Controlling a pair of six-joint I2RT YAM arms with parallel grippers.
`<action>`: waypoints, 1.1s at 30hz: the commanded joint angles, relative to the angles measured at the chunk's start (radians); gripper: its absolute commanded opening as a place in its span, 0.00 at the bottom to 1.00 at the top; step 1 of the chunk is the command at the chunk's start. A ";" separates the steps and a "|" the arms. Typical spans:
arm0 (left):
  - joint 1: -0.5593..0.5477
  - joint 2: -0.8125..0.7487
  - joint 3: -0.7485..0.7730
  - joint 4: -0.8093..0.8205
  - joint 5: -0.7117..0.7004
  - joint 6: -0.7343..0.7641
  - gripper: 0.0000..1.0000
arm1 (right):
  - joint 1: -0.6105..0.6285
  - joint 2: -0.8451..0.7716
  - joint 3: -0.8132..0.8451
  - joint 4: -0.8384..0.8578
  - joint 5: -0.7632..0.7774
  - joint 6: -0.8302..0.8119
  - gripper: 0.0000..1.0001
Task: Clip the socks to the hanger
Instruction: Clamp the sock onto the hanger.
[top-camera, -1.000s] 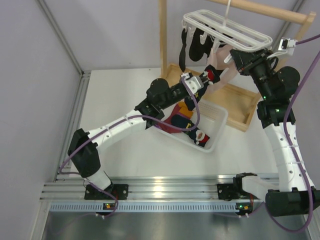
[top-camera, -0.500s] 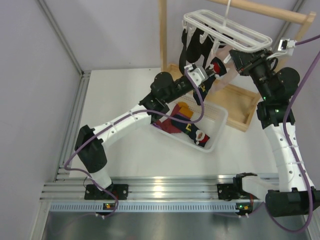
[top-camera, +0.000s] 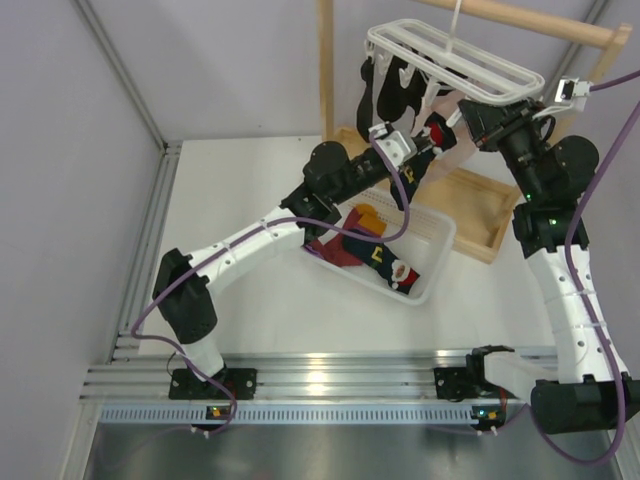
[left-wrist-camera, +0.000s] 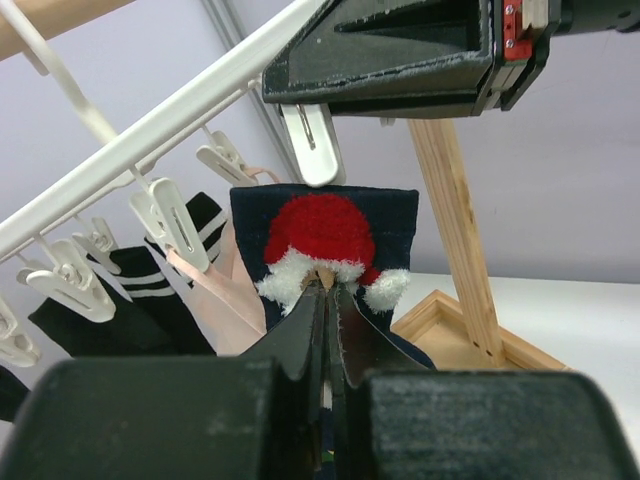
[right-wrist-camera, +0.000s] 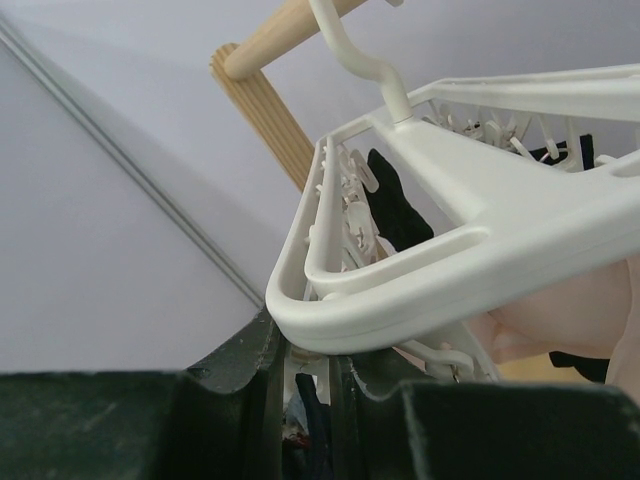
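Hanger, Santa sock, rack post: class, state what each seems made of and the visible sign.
Hanger: likely white moulded plastic, smooth with a slight sheen. Santa sock: knitted fabric; the red and white patches look fuzzy. Rack post: pale wood, probably unvarnished, fine grain lines showing.

Overhead view; wrist close-ups under hanger (right-wrist-camera: 470, 200)

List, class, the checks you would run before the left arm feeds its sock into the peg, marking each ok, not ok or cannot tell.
1. Left gripper shut on the Santa sock: ok.
2. Right gripper shut on the peg: ok.
3. Peg mouth squeezed open: cannot tell.
4. Sock's top edge inside the peg: cannot tell; it shows just under the peg's tip.
5. Hanger hooked on the wooden bar: ok.
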 joint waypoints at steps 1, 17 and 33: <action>-0.005 0.002 0.054 0.043 0.014 -0.031 0.00 | -0.007 -0.020 -0.012 0.029 -0.044 0.008 0.00; -0.005 0.039 0.117 0.026 0.026 -0.047 0.00 | -0.007 -0.026 -0.023 0.041 -0.062 0.023 0.00; -0.006 0.055 0.161 0.048 0.034 -0.068 0.00 | -0.009 -0.023 -0.021 0.018 -0.071 0.015 0.01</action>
